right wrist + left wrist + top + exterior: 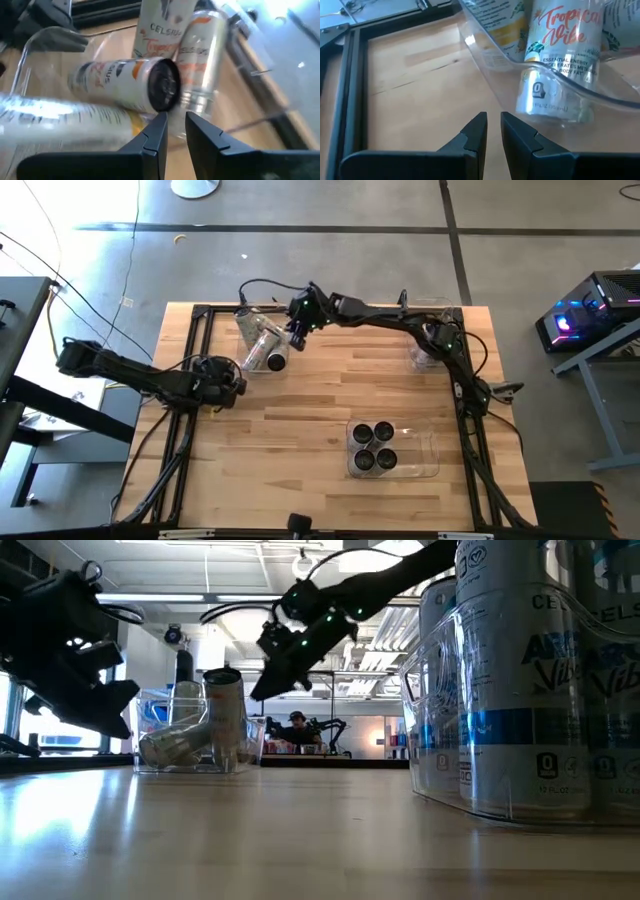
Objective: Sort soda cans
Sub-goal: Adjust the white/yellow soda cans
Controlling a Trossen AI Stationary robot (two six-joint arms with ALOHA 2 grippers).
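1. My right gripper hangs over the far-left part of the table. Its two fingers are nearly together, with only a thin gap between them and nothing in it.
2. Right beneath and just ahead of those fingers sits a clear bin with several soda cans jumbled in it.
3. One can lies on its side with its dark round top turned toward my right gripper, close in front of the fingertips.
4. Behind it, an orange-labelled can leans at a tilt, and another can rises behind the lying one. A further can lies flat to one side, nearer the wrist.
5. My left gripper waits low over the table at its left side, near that same bin. Its fingers are also almost shut, and they hold nothing.
6. Ahead of my left fingers a can with a red script label lies against the bin's curved clear wall.
7. Well away from both grippers, toward the near edge, a second clear bin holds four upright cans in a tight cluster.
8. A third clear bin stands at the far-right corner, under my right arm.
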